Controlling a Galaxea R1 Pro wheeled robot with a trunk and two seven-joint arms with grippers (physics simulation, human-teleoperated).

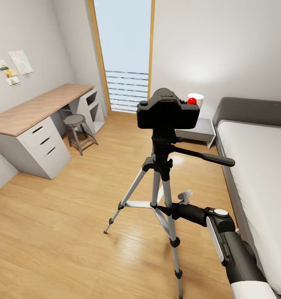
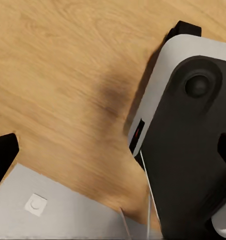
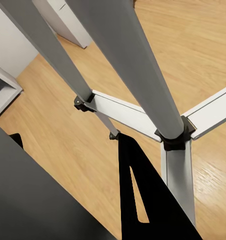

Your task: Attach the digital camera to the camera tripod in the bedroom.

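The digital camera (image 1: 168, 110) tops the camera tripod (image 1: 159, 195), right gripper (image 1: 178, 206) seemingly open low by the tripod's legs

A bedroom: bed (image 1: 256, 166), desk (image 1: 36, 109), stool (image 1: 76, 124), wood floor (image 1: 53, 224)

A: Left wall: wood-top desk (image 1: 36, 109) with white drawers, grey round stool (image 1: 76, 121) just beside it, papers (image 1: 15, 66) pinned above.
B: Right: bed (image 1: 256, 166), white nightstand (image 1: 198, 129) near its head.
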